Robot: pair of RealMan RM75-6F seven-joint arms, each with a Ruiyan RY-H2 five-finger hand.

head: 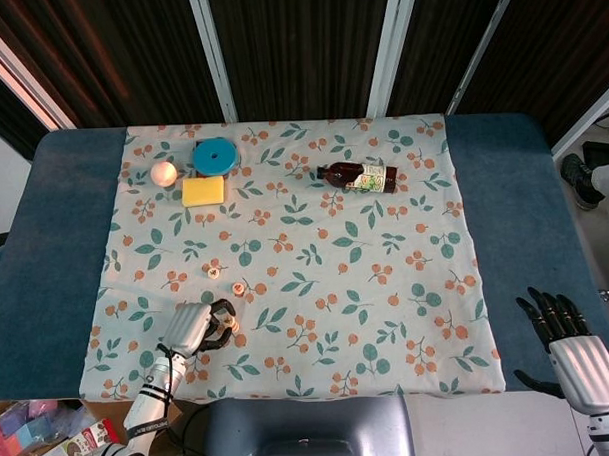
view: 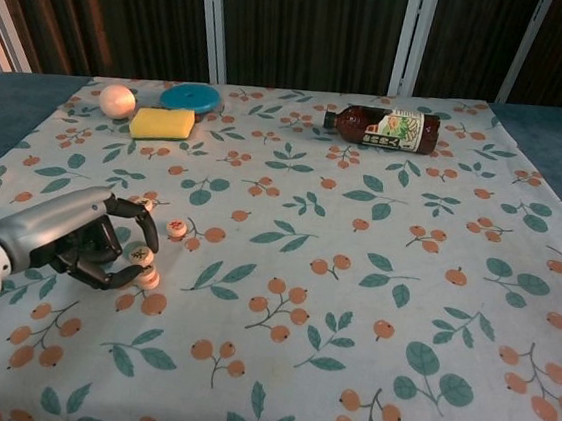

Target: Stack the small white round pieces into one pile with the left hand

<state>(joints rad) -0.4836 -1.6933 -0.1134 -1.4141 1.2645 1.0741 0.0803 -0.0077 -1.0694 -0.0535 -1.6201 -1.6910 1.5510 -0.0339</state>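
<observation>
White round pieces sit near the cloth's front-left in your head view: two (head: 214,273) (head: 238,288) lie loose beyond your left hand (head: 196,328); your right hand (head: 566,331) (fingers spread, holding nothing) waits off-cloth. In the chest view, left fingers (view: 129,245) pinch one piece (view: 139,253) above another (view: 149,278).

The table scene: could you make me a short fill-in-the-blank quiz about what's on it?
1. The brown bottle lies on its ____.
2. The yellow sponge sits just in front of a ____ disc.
3. The ____ hand pinches a white piece.
4. The right hand holds ____.

Missing words: side; blue; left; nothing
</observation>
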